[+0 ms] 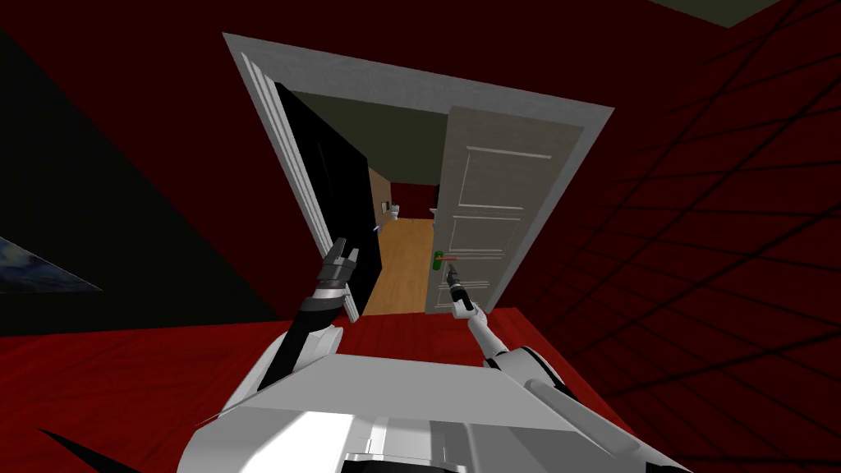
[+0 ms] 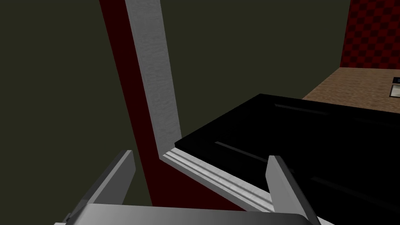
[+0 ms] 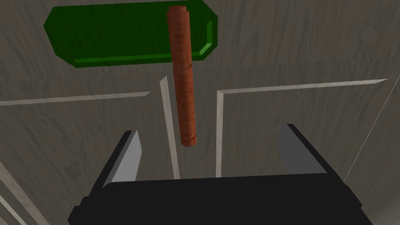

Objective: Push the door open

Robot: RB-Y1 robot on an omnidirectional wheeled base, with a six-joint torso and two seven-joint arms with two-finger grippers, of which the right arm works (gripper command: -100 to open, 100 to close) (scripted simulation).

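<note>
Door (image 1: 493, 205): grey, panelled, standing shut in its pale frame (image 1: 279, 148). The leaf stood toward the right of the opening. A gap on its free-edge side showed wooden floor (image 1: 406, 263) and, nearer the left jamb, a black area (image 1: 328, 181).

Handle: a red-brown lever (image 3: 183, 90) on a green plate (image 3: 117, 35), set close to the door's free edge. In the head view the lever ran roughly level along the door face, from the plate toward the hinge side.

Right gripper (image 3: 211, 133): close to the door face, directly before the handle. Its fingers were spread wide and held nothing. In the right wrist view the lever's long axis pointed back at the gripper, and its free tip lay over the gap between the fingers, touching neither. Whether the tip was in the gap or beyond the fingertips could not be told.

Left gripper (image 1: 343, 253): off by the left jamb, well apart from the door leaf, fingers likewise spread and empty.

Judgement: the right arm was much the nearer. The door face lay straight ahead of it, so the push would go forward, near the free edge where leverage is best. The lever might slip between the fingers and catch.
</note>
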